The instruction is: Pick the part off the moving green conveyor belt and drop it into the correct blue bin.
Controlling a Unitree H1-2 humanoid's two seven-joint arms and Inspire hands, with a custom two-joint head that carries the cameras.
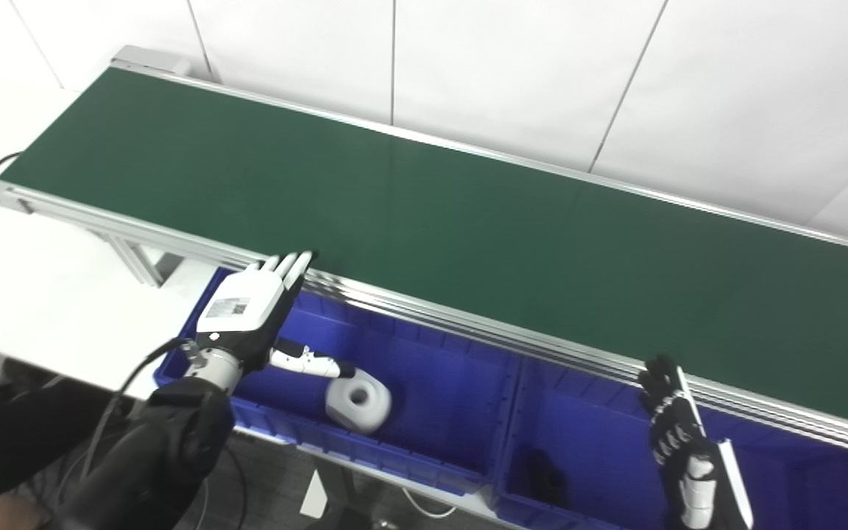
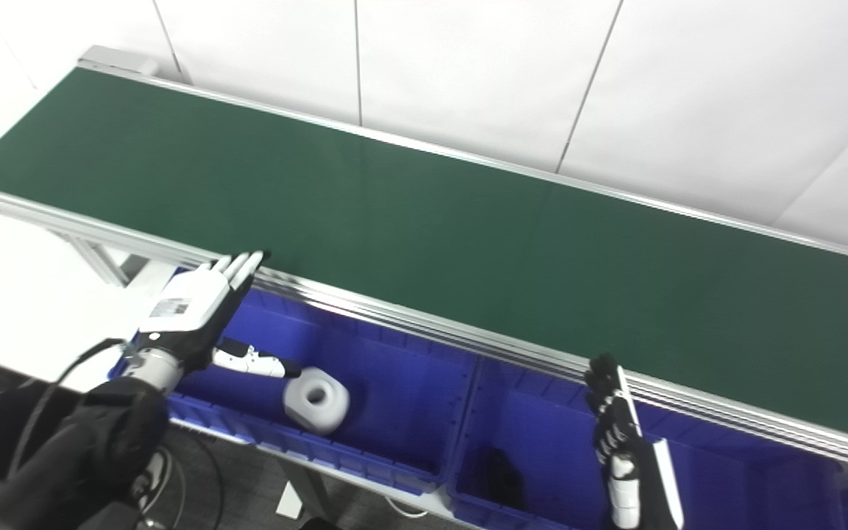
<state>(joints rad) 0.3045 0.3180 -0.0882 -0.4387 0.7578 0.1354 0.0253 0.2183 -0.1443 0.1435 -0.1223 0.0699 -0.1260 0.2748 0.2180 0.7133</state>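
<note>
The green conveyor belt (image 1: 424, 213) is seen running from the upper left to the lower right, with a silver metal frame (image 1: 468, 324) along its near edge. No part is seen on the belt surface.

Below the near edge of the frame two blue bins are placed side by side. In the left blue bin (image 1: 424, 368) a white part (image 1: 358, 399) is lying on the floor of the bin; it is rounded and has a hole in the middle. In the right blue bin (image 1: 586, 434) a dark part (image 1: 544, 475) is seen near the bottom left corner, but its shape cannot be told because it is small and blurred.

The left hand (image 1: 247, 313) is held above the left side of the left blue bin. Its fingers (image 1: 293, 266) are stretched straight and close together, with the tips reaching the metal frame at the edge of the belt. The thumb (image 1: 310, 362) is spread out to the side, and its tip is just beside the white part. Nothing is held by this hand; it is fully open.

The right hand (image 1: 682, 449) is raised over the right blue bin, seen edge-on with the palm turned sideways. Its fingers are extended upward toward the frame, and nothing is gripped by it.

A white table (image 1: 48, 294) is seen at the left, under the end of the belt.
</note>
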